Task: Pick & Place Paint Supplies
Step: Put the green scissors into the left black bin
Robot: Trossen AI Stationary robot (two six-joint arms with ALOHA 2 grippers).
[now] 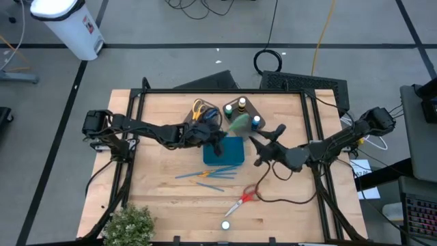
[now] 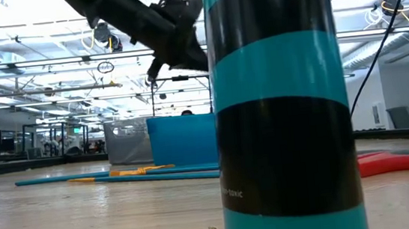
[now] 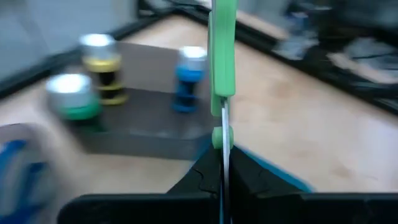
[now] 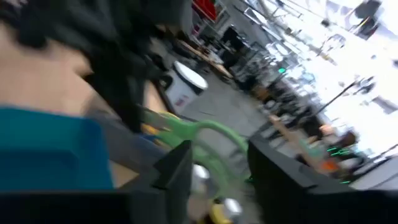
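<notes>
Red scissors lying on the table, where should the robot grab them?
Probably best near the middle, where the blades meet the handles, coming straight down from above. The red scissors lie flat and slanted on the table, so a pinch across that narrow part should hold.
</notes>
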